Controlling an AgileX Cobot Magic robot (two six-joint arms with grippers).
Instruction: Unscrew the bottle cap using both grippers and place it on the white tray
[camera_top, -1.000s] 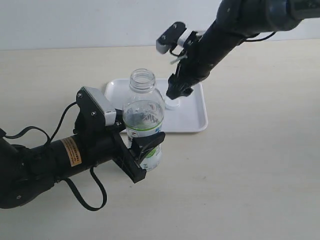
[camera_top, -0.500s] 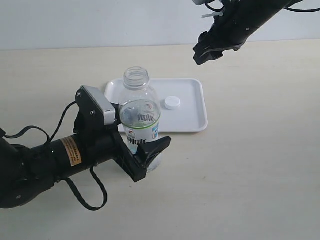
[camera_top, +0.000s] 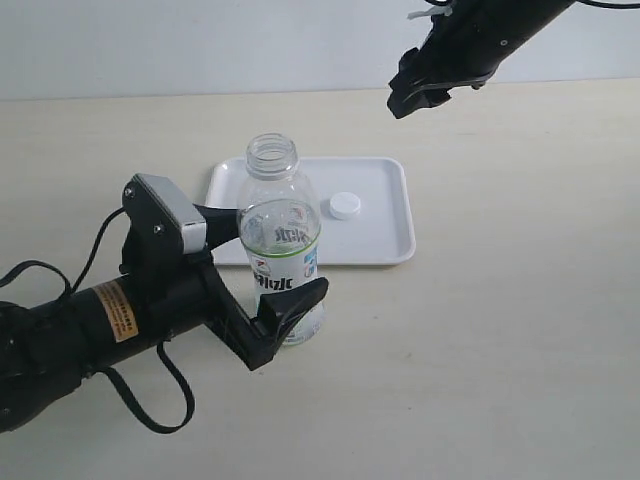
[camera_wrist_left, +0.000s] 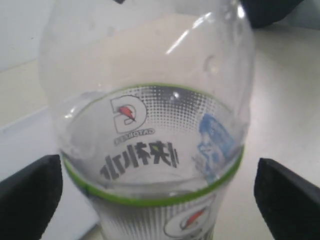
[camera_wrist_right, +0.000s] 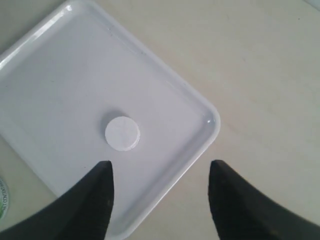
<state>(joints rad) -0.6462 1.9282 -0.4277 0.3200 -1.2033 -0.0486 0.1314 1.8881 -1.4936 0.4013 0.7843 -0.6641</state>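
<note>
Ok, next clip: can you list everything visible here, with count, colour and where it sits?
bottle: 1, clear with a green, white and blue label, uncapped, upright on the table nearer the exterior camera than the tray
bottle cap: 1, white, lying on the tray
white tray: 1, white, flat on the table
table: 1, pale beige, under everything
wall: 1, off-white, beyond the table
left gripper: 1, black, open, jaws on either side of the bottle's label
right gripper: 1, black, open and empty, raised above the tray's far side
</note>
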